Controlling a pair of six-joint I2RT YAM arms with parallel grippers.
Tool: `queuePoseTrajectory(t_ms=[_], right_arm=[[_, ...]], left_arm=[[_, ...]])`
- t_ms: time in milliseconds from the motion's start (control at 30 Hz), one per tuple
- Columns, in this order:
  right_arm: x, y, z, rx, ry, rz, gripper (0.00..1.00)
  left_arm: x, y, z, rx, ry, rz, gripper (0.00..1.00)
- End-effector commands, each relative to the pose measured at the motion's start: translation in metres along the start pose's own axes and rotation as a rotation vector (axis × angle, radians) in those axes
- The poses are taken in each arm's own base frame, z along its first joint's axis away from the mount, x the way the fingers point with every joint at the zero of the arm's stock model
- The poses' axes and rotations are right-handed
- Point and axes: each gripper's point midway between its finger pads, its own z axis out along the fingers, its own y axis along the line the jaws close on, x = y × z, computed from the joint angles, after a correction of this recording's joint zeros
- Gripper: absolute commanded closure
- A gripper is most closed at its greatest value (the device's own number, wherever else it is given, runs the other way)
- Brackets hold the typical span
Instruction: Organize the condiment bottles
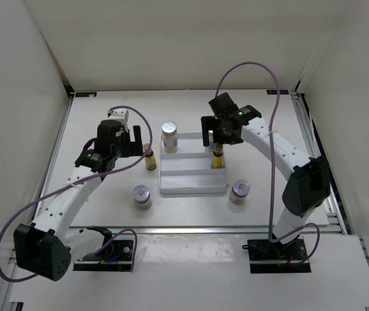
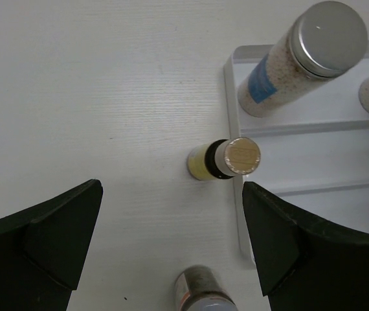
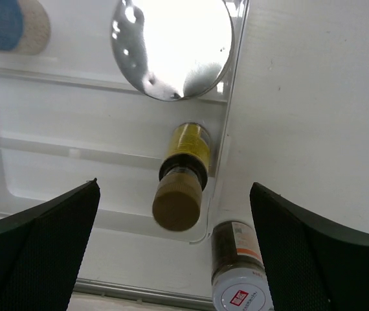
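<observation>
A flat white ridged tray (image 1: 194,181) lies mid-table. One white silver-capped bottle (image 1: 169,136) stands at its back left. The second one (image 3: 171,45) stands at its back right, under my right gripper. One amber bottle (image 1: 217,157) stands in the tray's right side. The other amber bottle (image 1: 150,157) stands on the table just left of the tray. Two squat jars stand on the table, one at the front left (image 1: 142,195) and one at the front right (image 1: 239,191). My left gripper (image 1: 133,137) is open and empty, and the left amber bottle (image 2: 226,157) is just ahead of it. My right gripper (image 1: 220,133) is open and empty above the right amber bottle (image 3: 181,175).
White walls close in the table on the left, back and right. Both arm bases and their cables sit at the near edge. The tray's left rim (image 2: 233,129) runs close beside the left amber bottle. The right jar (image 3: 239,278) stands just outside the tray's corner.
</observation>
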Motion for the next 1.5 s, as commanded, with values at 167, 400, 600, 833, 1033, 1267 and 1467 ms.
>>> queuePoseTrajectory(t_ms=[167,400,600,833,1033,1267,1467], right_arm=[[-0.056,0.001,-0.097,-0.077,-0.260,0.029,0.00],[-0.053,-0.002,-0.108,-0.085,-0.281,0.033,0.00],[-0.047,-0.008,-0.114,-0.074,-0.285,0.026,0.00],[-0.041,-0.012,-0.113,-0.061,-0.279,0.025,0.00],[-0.040,-0.016,-0.113,-0.055,-0.278,0.032,0.00],[-0.035,-0.018,-0.114,-0.055,-0.276,0.032,0.00],[-0.033,-0.019,-0.114,-0.051,-0.268,0.030,0.00]], left_arm=[[-0.028,-0.053,0.001,0.221,-0.041,0.117,0.00],[-0.006,-0.068,0.040,0.220,0.092,0.150,0.00],[0.012,-0.065,0.061,0.180,0.181,0.152,0.01],[0.018,-0.063,0.064,0.166,0.199,0.135,0.12],[0.013,-0.064,0.060,0.168,0.188,0.134,0.39],[-0.007,-0.067,0.052,0.159,0.164,0.138,0.75],[-0.050,-0.074,0.030,0.152,0.085,0.158,0.89]])
